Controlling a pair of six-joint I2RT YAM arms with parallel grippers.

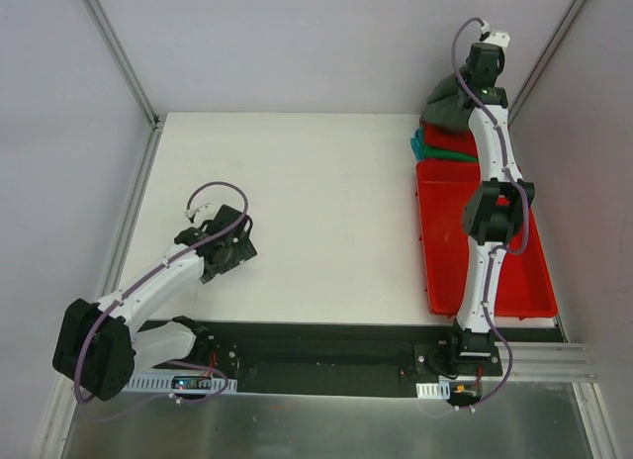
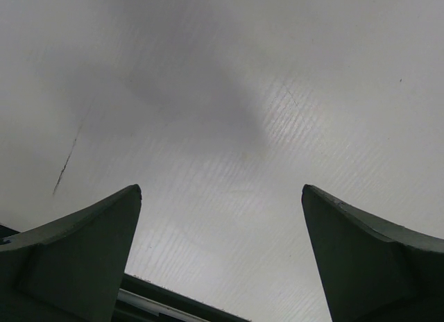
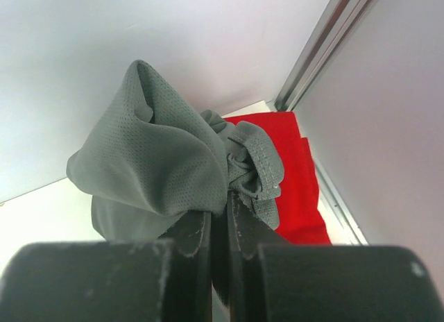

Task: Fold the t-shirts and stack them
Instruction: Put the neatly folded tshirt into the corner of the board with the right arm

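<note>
Far right corner of counter [image 1: 297,202]: right jaws are pinching shut on a bunched grey shirt [image 3: 159,162], holding it up. Red shirt [image 3: 295,162] and teal shirt [image 1: 440,152] are lying folded under it, just beyond the tray [image 1: 445,261] that is sitting along the right edge. Near left edge: left jaws are standing wide open, gripping nothing, over bare counter.

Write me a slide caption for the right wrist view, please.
Right gripper shut on a bunched grey t-shirt, with a red t-shirt lying beyond.
</note>
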